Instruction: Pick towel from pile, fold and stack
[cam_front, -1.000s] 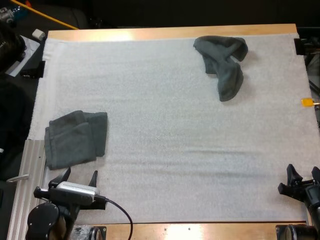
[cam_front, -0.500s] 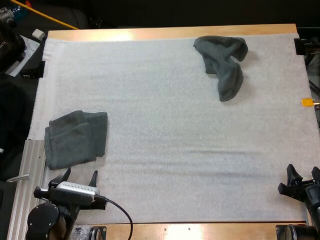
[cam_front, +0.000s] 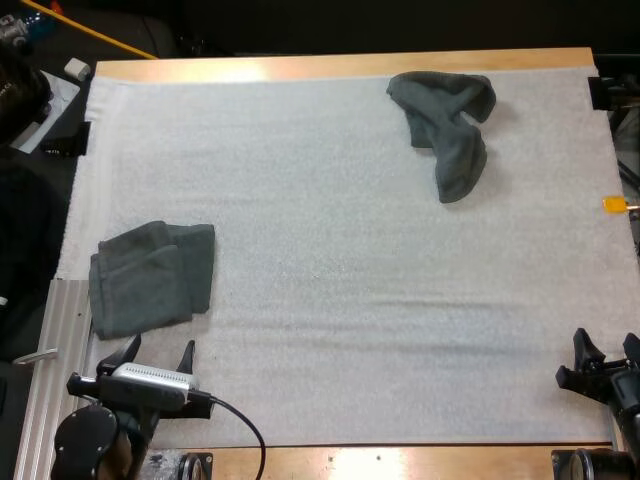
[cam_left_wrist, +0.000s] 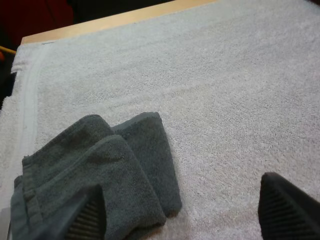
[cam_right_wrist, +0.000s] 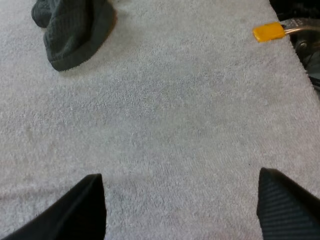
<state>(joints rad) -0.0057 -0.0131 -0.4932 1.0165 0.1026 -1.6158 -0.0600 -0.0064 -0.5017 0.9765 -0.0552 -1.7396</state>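
The stack (cam_front: 150, 277) lies folded at the mat's (cam_front: 330, 260) near left, just ahead of the left gripper (cam_front: 158, 352). The crumpled towel (cam_front: 447, 130) at the far right is not yet picked. The fingers of both the left gripper and the right gripper (cam_front: 607, 345) stand apart, empty.

Wooden desk (cam_front: 330, 64), white mat (cam_front: 340, 320) covering nearly all of it; bare wood shows along the mat's far and near edges. Two dark grey-green towels lie flat on the mat: folded stack (cam_front: 150, 275) by the mat's left edge, crumpled towel (cam_front: 445, 125) near the mat's far edge, right of centre. Well apart.
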